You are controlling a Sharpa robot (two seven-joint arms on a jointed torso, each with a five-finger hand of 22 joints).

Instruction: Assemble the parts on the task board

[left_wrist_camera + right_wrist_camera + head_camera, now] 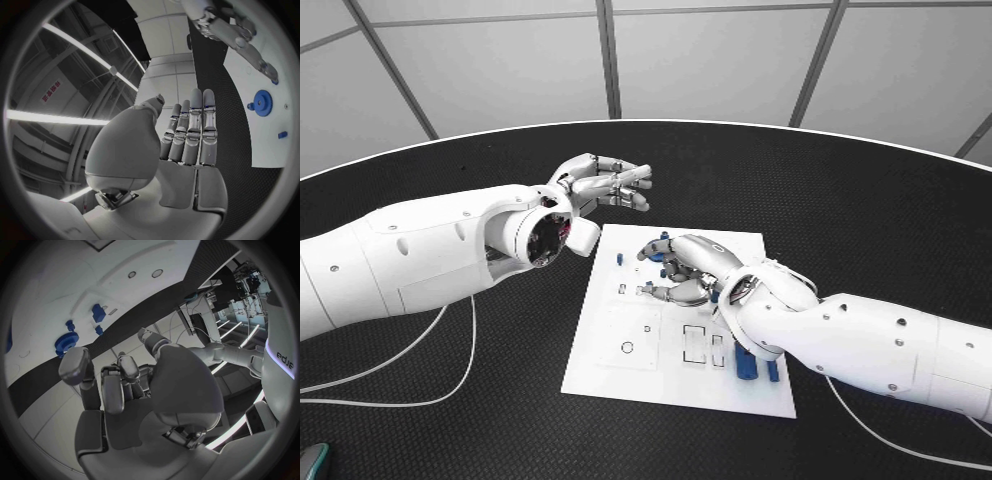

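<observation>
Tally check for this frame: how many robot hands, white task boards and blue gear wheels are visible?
Hands: 2, the left hand and the right hand
Task board: 1
Blue gear wheel: 1
Total: 4

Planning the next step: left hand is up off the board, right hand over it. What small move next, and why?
Probably lower the right hand onto the blue gear-shaped part on the white task board. That hand already hovers over the board's far end with fingers curled and seemingly nothing in them, while the left hand hangs open above the black table, off the board.
</observation>
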